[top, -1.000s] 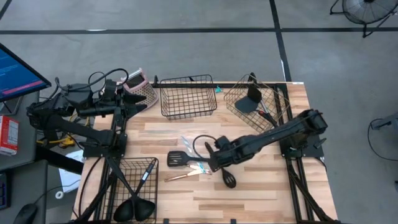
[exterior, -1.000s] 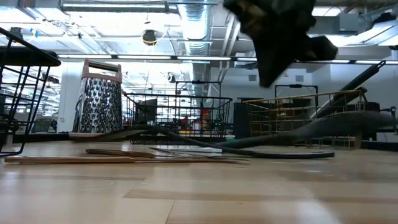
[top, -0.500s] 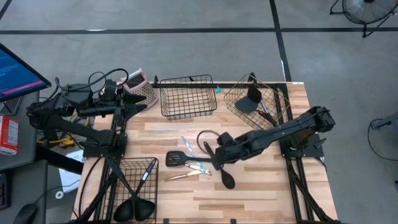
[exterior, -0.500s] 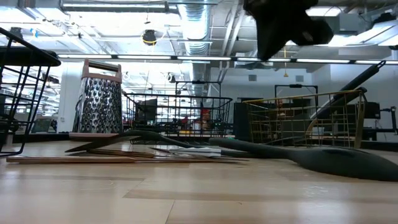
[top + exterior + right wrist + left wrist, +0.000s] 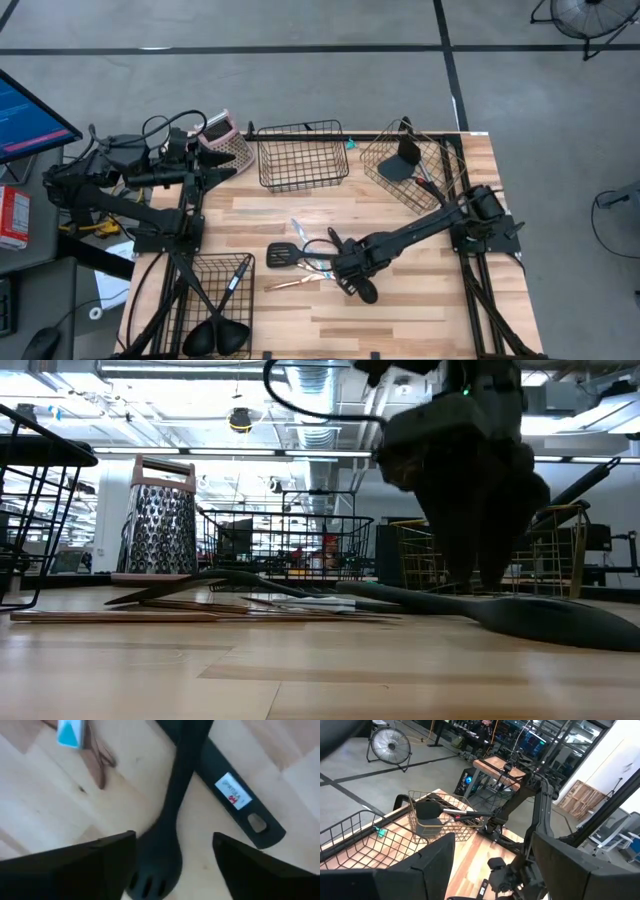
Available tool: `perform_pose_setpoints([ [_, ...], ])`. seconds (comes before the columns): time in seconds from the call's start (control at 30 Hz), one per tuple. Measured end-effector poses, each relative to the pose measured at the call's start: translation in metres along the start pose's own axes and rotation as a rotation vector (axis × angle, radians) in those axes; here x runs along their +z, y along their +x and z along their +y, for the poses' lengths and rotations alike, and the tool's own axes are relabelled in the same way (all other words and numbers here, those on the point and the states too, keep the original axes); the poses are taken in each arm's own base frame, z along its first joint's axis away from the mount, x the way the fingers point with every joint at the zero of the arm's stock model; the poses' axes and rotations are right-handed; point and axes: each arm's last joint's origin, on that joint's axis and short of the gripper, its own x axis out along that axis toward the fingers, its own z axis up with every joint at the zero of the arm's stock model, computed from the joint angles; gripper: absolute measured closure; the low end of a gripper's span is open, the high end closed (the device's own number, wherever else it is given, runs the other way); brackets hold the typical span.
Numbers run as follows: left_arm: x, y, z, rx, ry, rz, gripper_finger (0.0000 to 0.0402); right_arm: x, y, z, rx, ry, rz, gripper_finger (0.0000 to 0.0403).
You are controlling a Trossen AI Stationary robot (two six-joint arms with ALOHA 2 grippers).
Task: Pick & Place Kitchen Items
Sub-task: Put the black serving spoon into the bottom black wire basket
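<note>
Hovering low over the middle of the table with the right gripper, fingers spread wide and holding nothing. Straddling the black slotted spoon, which is lying flat on the wood directly between the two fingers, its slotted bowl nearest the wrist and its shaft running away from it.

Risking, first, a poor bite: closing where the bowl is widening could be squeezing the spoon out sideways rather than trapping it, and pressing down on so flat a thing could be jamming fingertips into the wood.

Just beyond one finger, noting a black labelled handle lying close beside the spoon and seeming to cross under its shaft farther out. Catching both in one closure, or dragging the handle along during the lift, looking like the likeliest fault.

A little farther, on the other side, seeing a slim copper-coloured piece with a teal tag; sweeping it aside if rising at a slant.

Farther off again, aiming at the copper wire basket as a probable drop: a long shaft gripped near one end could be swinging and snagging on the wire rim.

Farthest away, waiting at the far left corner with the left gripper, fingers apart and empty.
</note>
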Motion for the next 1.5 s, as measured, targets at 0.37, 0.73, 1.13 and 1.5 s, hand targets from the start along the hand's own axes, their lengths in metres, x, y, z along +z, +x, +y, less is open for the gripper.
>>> perform_pose_setpoints([
  [0.37, 0.0, 0.0, 0.0, 0.0, 0.0, 0.0, 0.0151, 0.008, 0.038, 0.002, -0.039, 0.011, 0.075, 0.0163],
  [0.73, 0.0, 0.0, 0.0, 0.0, 0.0, 0.0, 0.0151, 0.013, 0.04, -0.004, -0.063, 0.018, 0.089, 0.0376],
  [1.13, -0.002, 0.0, 0.001, 0.01, 0.008, 0.018, 0.0151, 0.011, 0.02, -0.005, -0.05, 0.0, 0.011, 0.04],
  [1.5, -0.004, 0.001, 0.002, 0.023, 0.018, 0.042, 0.0151, 0.011, 0.004, -0.007, -0.036, 0.007, -0.035, 0.04],
])
